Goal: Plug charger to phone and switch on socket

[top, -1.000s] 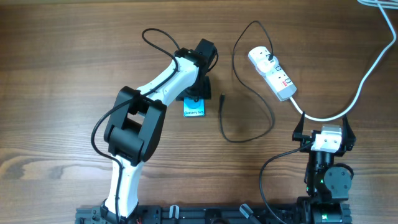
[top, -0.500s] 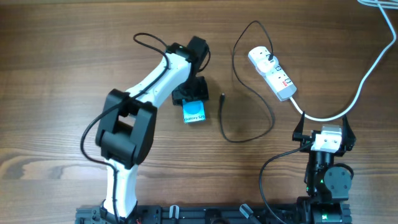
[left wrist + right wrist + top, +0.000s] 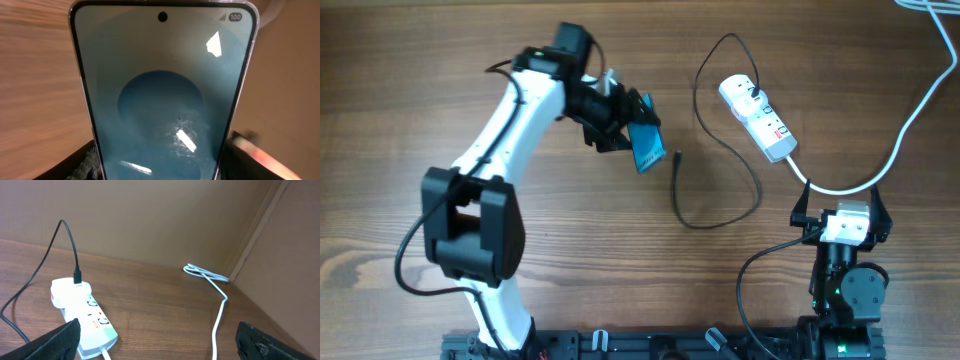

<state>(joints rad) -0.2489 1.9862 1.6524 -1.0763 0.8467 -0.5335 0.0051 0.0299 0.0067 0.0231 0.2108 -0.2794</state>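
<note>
My left gripper (image 3: 620, 122) is shut on the phone (image 3: 645, 146) and holds it off the table, tilted on edge, just left of the charger's dark tip (image 3: 678, 157). In the left wrist view the phone's blue screen (image 3: 162, 85) fills the frame between the fingers (image 3: 160, 167). The charger's thin black cable (image 3: 755, 195) loops from its tip round to the plug in the socket (image 3: 760, 118). The socket also shows in the right wrist view (image 3: 87, 320), with the cable (image 3: 70, 245) rising from it. My right gripper (image 3: 843, 226) is open and empty, near the front edge (image 3: 160, 352).
The socket's thick white cord (image 3: 910, 120) runs from the socket to the far right corner and also shows in the right wrist view (image 3: 216, 315). A brown wall stands behind the table on the right.
My left gripper has lifted the phone off the table and turned it on edge. The left arm has swung to the left. The charger, socket and right arm have not moved.
</note>
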